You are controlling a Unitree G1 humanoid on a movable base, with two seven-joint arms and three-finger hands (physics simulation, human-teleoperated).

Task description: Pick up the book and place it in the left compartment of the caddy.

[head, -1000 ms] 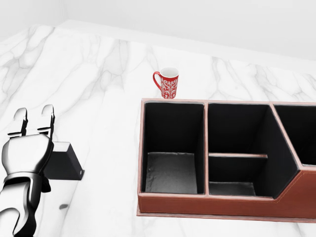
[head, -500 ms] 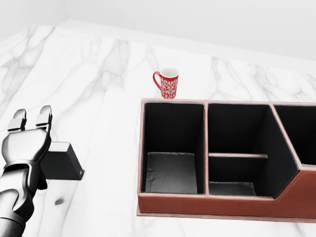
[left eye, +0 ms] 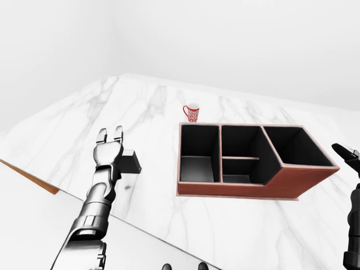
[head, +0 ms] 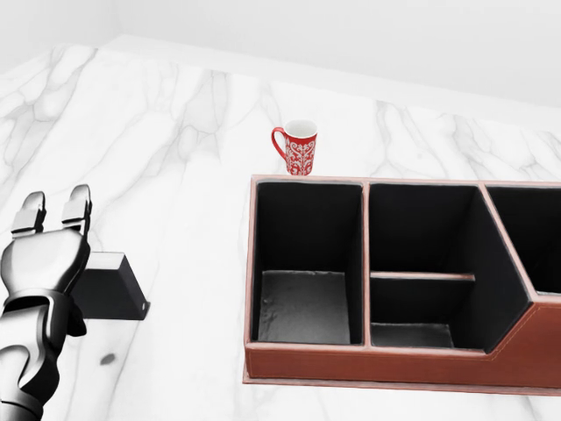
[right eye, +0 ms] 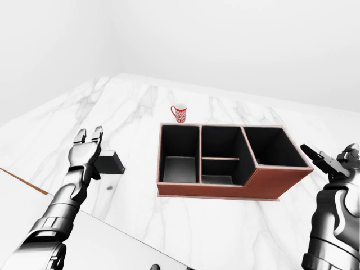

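Your left hand [head: 42,254] hovers spread just left of the book [head: 110,288] near the counter's [head: 175,158] left edge: drop lower, straddle it squarely, then close.

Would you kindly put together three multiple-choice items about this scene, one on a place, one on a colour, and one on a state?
1. In the head view, where does the mug stand?
A. inside the left compartment
B. on the counter just above the caddy's top edge
C. on the book

2. What colour is the outside of the caddy?
A. reddish brown
B. green
C. yellow

3. How is the left hand relative to the book?
A. shut round it and lifting it
B. inside the caddy
C. open, fingers extended, just left of the book standing on the counter

Answers: 1 B, the mug sits on the marble counter beyond the caddy's rim. 2 A, its outer wall is reddish brown. 3 C, the fingers are spread and the book stands upright.
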